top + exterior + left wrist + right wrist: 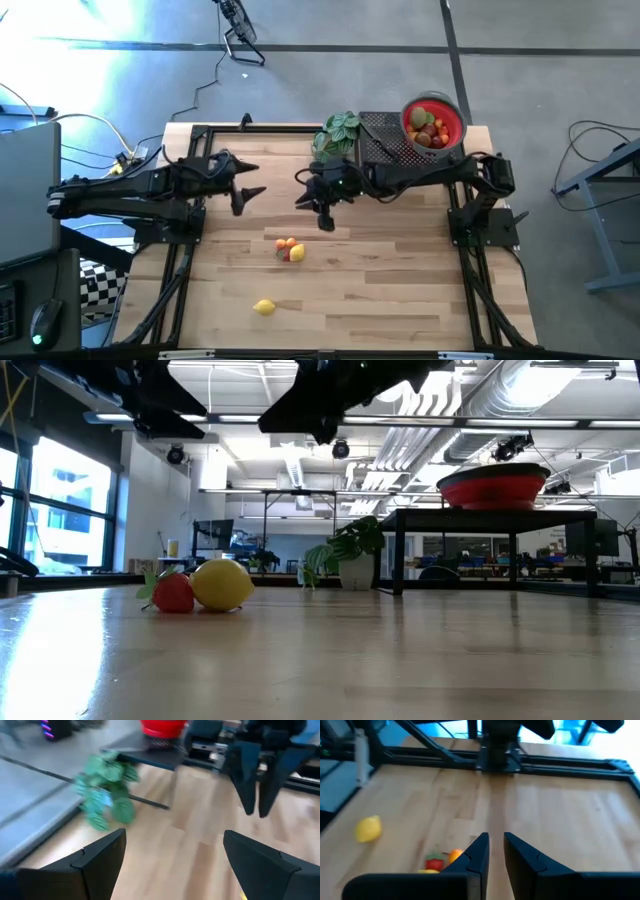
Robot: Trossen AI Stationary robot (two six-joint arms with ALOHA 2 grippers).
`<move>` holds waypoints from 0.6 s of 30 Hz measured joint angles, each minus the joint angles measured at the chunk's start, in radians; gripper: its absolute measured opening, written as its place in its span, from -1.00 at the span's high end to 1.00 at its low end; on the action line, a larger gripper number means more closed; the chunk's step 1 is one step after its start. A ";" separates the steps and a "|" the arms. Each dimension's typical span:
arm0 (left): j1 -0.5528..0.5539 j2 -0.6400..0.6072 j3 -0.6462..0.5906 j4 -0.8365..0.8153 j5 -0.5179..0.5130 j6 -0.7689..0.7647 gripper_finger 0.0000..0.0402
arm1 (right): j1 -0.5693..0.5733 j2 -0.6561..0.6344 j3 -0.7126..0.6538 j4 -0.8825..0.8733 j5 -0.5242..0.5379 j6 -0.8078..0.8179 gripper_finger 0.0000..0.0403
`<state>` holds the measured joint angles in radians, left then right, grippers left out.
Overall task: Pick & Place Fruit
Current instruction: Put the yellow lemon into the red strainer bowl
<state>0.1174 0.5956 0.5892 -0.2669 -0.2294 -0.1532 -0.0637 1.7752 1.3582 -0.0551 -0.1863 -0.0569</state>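
Table (400, 300): pale wood planks.
Fruit: cluster (289, 250) mid-table; lemon (264, 307) near front edge; more in red bowl (433, 124), back right corner.
Left gripper (250, 195): spread wide, empty.
Right gripper (325, 222): narrow, empty.
Room: grey floor, ceiling ducts.

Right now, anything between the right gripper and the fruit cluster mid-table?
No. In the high view only bare wood separates the right gripper from the fruit cluster; the lone lemon lies farther off.

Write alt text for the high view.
Overhead, two dark robot arms meet above a wooden table, left gripper open, right gripper nearly shut and empty. A small fruit cluster and a lemon lie below; a red bowl holds more fruit.
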 joint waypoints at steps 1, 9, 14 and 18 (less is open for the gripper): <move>0.000 0.005 0.000 -0.002 0.024 -0.009 -0.63 | 0.008 0.000 0.000 0.000 -0.003 0.021 0.75; -0.001 0.061 0.000 -0.001 0.062 -0.096 -0.63 | 0.085 0.000 0.000 -0.073 0.018 0.037 0.75; -0.080 0.107 0.000 0.024 0.017 -0.139 -0.61 | 0.144 0.000 0.000 -0.079 0.085 0.034 0.75; -0.232 0.153 -0.022 0.123 -0.090 -0.152 -0.50 | 0.182 0.000 0.000 -0.079 0.121 0.034 0.75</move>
<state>-0.1146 0.7484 0.5675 -0.1435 -0.3197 -0.3048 0.1184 1.7752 1.3582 -0.1346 -0.0650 -0.0231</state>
